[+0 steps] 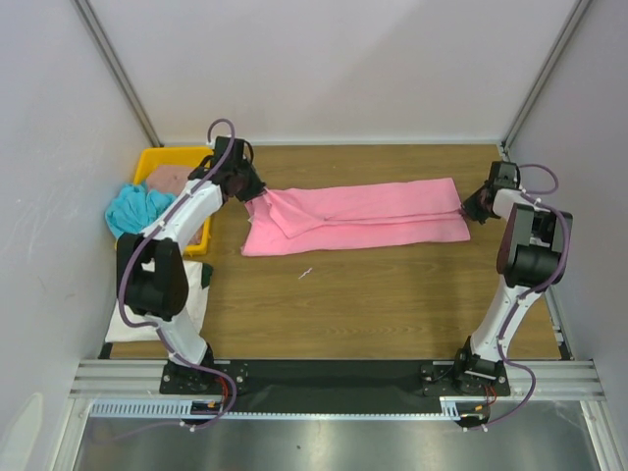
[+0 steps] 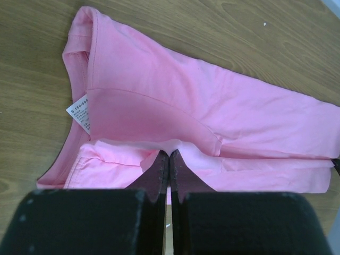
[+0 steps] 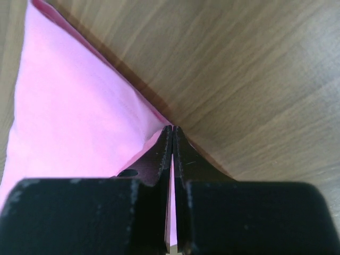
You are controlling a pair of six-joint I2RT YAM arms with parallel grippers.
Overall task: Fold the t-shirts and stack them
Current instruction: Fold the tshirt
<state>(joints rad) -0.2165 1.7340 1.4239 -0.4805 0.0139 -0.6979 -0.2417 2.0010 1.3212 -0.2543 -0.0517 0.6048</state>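
A bright pink t-shirt point(image 1: 363, 218) lies folded lengthwise in a long band across the far half of the table. My left gripper point(image 1: 257, 196) is shut on its left end. In the left wrist view the gripper point(image 2: 169, 154) pinches a bunched pink edge point(image 2: 186, 106), with a white label point(image 2: 79, 112) nearby. At the right end my right gripper point(image 1: 469, 209) is shut on a corner. The right wrist view shows that gripper point(image 3: 172, 129) pinching pink cloth point(image 3: 69, 106). A turquoise t-shirt point(image 1: 135, 208), a brown-pink t-shirt point(image 1: 175, 179) and a cream-white t-shirt point(image 1: 147, 319) lie at the left.
A yellow tray point(image 1: 157, 154) stands at the far left, holding the brown-pink shirt, with the turquoise one draped over its left rim. The cream-white shirt lies beside the left arm's base. Grey walls close in the table on three sides. A small pink scrap point(image 1: 305, 273) lies mid-table.
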